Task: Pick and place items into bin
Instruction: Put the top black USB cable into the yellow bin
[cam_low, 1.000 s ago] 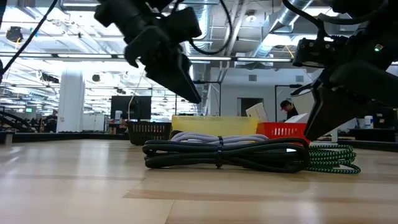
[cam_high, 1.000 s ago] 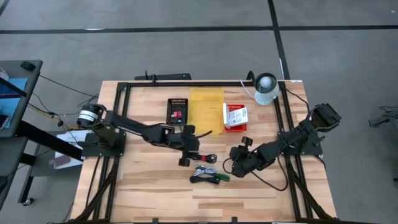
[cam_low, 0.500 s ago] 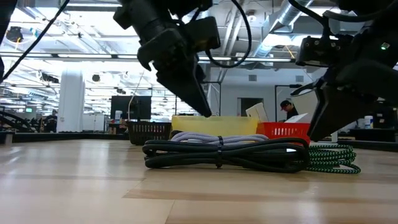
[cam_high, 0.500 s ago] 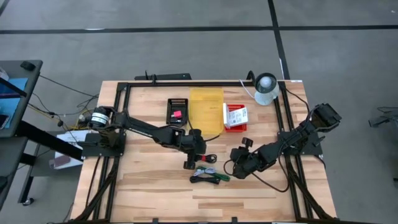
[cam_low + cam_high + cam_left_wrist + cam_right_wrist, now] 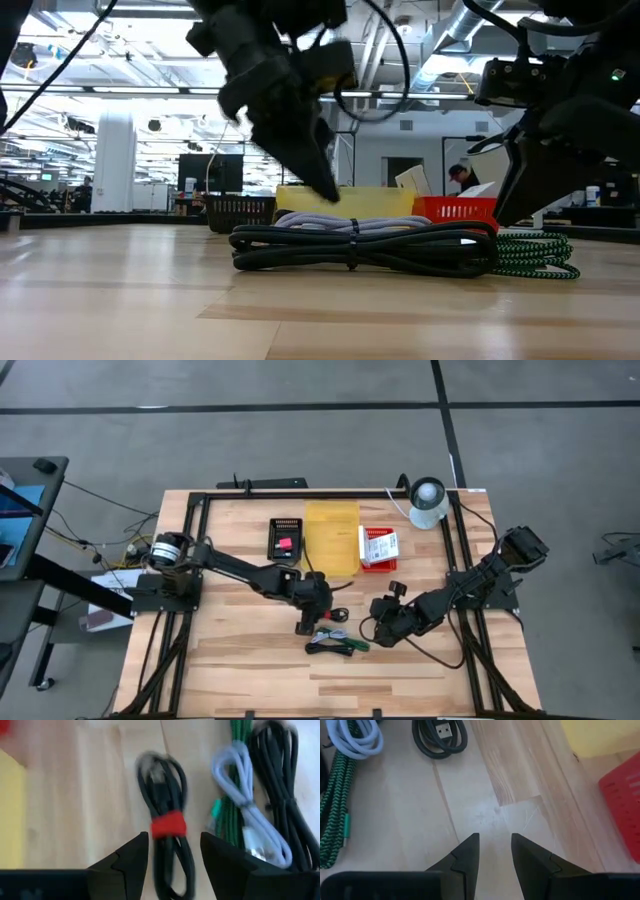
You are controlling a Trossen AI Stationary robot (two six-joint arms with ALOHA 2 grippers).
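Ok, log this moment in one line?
left gripper: jaws open astride black coiled cable with red band | right gripper: open over bare table

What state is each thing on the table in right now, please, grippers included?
left gripper: open, fingers astride the red-banded cable, not closed on it.
right gripper: open, empty, over bare wood.
red-banded cable: coiled, lying flat.
cable bundle: coiled, lying on the table.
yellow bin: upright; contents not discernible.
red basket: upright, holding a white piece.
black bin: upright, holding a pink piece.
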